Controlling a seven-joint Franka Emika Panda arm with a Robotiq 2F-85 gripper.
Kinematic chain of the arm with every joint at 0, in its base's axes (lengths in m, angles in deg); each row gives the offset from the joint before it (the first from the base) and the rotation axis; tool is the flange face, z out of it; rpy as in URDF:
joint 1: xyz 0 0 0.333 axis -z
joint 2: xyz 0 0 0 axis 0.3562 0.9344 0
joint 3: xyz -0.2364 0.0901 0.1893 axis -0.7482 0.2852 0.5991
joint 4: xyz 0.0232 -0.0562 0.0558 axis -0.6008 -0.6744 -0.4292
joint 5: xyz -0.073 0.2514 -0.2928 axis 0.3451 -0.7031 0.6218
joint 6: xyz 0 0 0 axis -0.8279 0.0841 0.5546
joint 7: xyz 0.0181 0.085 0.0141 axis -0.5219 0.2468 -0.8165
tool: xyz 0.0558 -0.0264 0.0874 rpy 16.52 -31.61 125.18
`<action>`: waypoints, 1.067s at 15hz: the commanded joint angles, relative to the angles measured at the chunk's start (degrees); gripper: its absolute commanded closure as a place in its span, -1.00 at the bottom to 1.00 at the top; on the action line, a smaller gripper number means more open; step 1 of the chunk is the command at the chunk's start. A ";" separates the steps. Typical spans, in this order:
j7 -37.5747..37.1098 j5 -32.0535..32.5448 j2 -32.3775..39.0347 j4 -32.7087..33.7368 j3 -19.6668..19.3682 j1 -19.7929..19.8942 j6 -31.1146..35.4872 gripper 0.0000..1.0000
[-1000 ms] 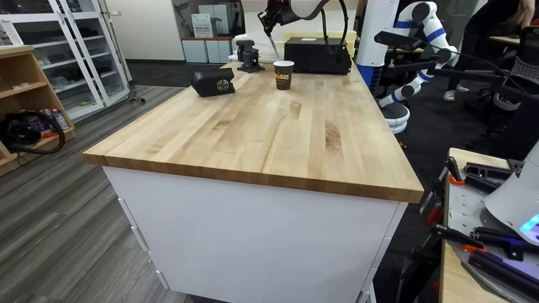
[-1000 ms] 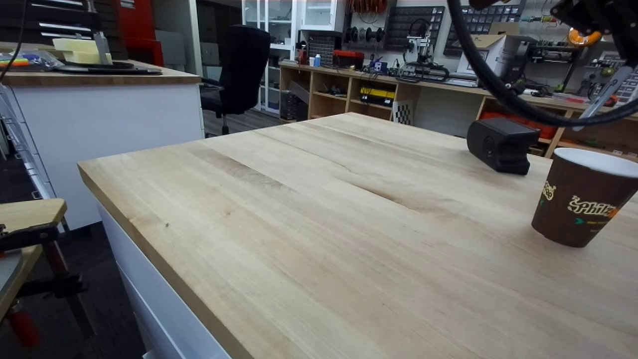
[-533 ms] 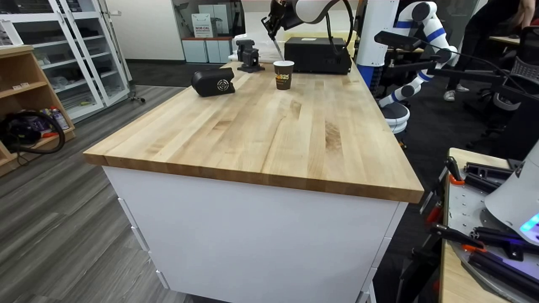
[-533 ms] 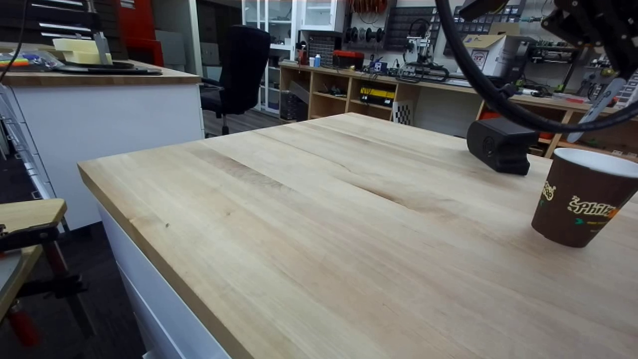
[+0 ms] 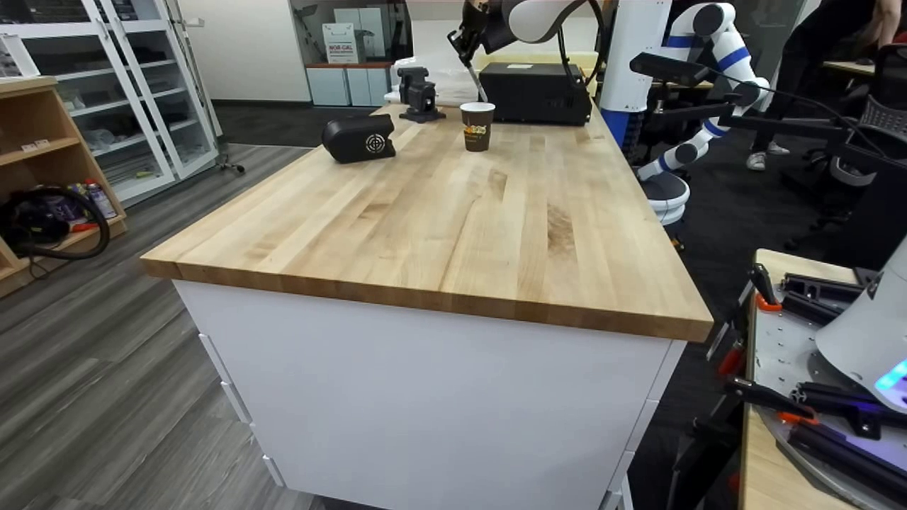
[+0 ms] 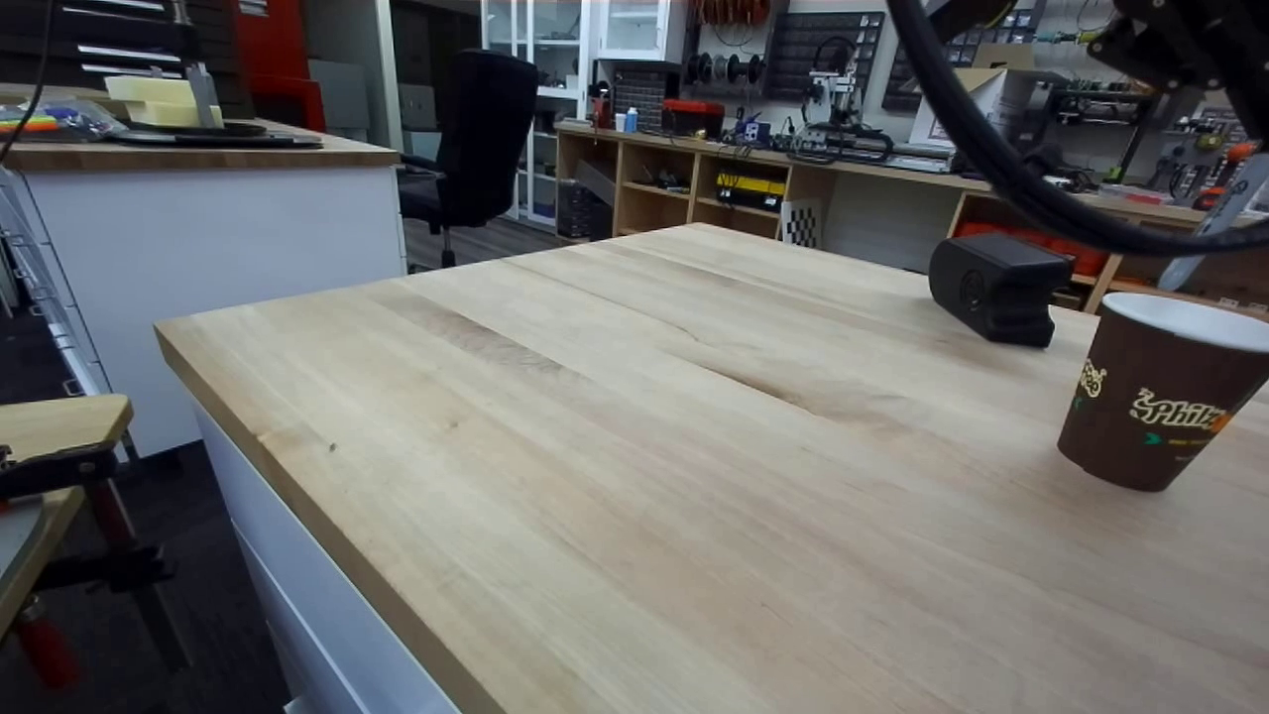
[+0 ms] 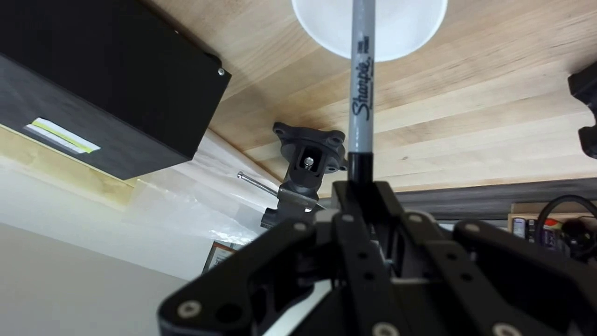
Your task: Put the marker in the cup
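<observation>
Between the fingers (image 7: pixel 388 201), the marker (image 7: pixel 361 100) seems pinched at one end.

In an exterior view the outlook runs across the surface (image 5: pixel 425 227), well apart from the cup (image 5: pixel 477 130); in an exterior view, near the cup (image 6: pixel 1155 402); in the wrist view, down into the cup (image 7: pixel 406 28). All share it.

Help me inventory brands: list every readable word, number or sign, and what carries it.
"Sharpie": the marker
"POINT": the marker
"Philz": the cup
"NOR-CAL": the white box
Crosshair sign: the black device
Too small or blurred: finer print on marker, cup and white box; label on black box.
</observation>
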 commanded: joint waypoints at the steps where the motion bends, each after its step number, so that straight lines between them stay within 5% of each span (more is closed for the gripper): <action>1: -3.03 2.73 -1.62 -3.16 -2.04 -0.67 3.85 0.89; 16: -1.62 1.85 2.18 -1.13 -4.79 0.30 9.98 0.90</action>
